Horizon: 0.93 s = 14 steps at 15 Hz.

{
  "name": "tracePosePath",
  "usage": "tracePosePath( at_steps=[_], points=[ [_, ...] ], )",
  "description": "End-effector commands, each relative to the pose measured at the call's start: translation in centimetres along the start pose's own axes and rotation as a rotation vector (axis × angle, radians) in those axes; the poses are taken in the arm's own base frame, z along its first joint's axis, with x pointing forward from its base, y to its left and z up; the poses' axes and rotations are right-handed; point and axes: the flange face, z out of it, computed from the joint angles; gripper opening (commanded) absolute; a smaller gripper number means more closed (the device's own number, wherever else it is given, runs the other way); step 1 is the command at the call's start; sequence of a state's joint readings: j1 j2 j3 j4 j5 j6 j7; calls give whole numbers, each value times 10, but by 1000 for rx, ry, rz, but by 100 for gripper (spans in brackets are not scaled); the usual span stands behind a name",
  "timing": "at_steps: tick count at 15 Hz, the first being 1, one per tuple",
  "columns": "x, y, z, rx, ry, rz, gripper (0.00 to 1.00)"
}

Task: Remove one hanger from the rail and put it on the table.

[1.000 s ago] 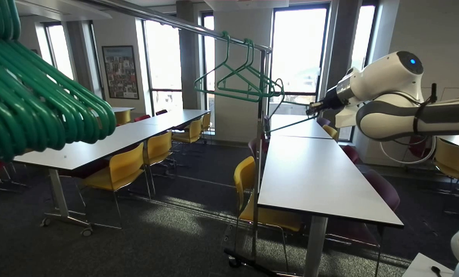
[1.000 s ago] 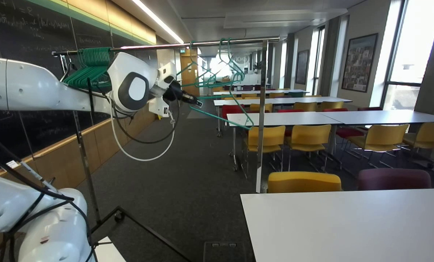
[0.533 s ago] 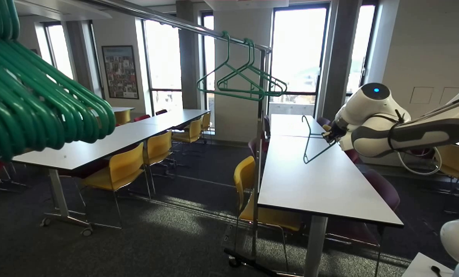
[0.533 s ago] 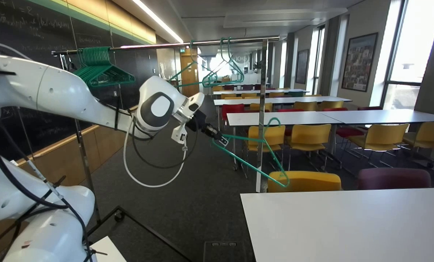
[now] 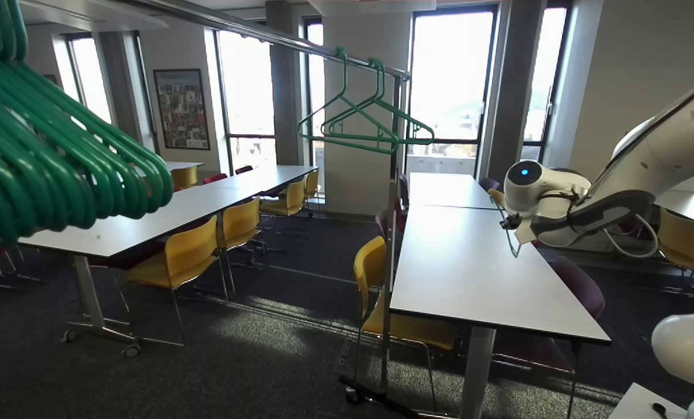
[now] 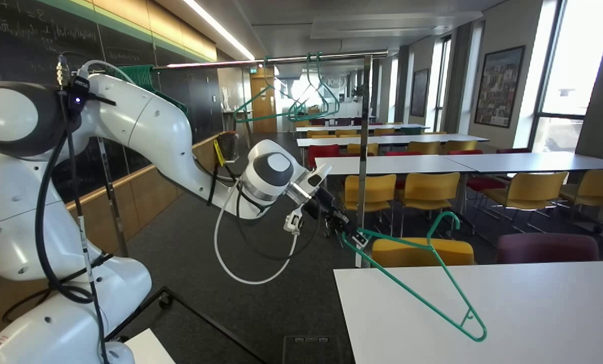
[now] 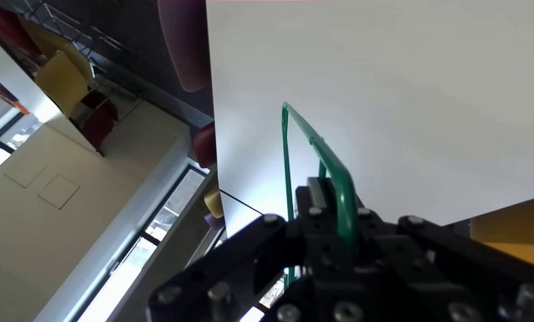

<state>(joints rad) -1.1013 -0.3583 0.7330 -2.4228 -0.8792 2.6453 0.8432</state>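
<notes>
While the hand (image 6: 358, 238) grips a hanger (image 7: 334, 166), "ICMS" (image 6: 335, 82) shows.

Daylight burns the tall window (image 5: 453, 75) white — light streaks the dim carpet (image 5: 256, 334) — a ceiling strip (image 6: 218, 28) glows, and glare brightens the table (image 7: 249, 185) in the wrist view

Classroom: blackboard (image 6: 33, 50) (chalk-marked), white tables (image 6: 528, 161) in rows, yellow chairs (image 6: 431, 191).

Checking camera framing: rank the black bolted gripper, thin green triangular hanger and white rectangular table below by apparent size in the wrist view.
Largest: table
Middle: gripper
Smallest: hanger, partly hidden
</notes>
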Motion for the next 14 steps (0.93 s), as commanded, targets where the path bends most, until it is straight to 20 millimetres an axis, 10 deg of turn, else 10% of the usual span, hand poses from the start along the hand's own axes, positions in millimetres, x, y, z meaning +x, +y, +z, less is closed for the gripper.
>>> tracePosePath(
  at_steps=[1,6,14],
  points=[
    [36,-2,20,-45,116,-66,1],
    [55,-27,37,-17,281,-168,1],
    [13,-54,115,-77,232,-368,1]
  ],
)
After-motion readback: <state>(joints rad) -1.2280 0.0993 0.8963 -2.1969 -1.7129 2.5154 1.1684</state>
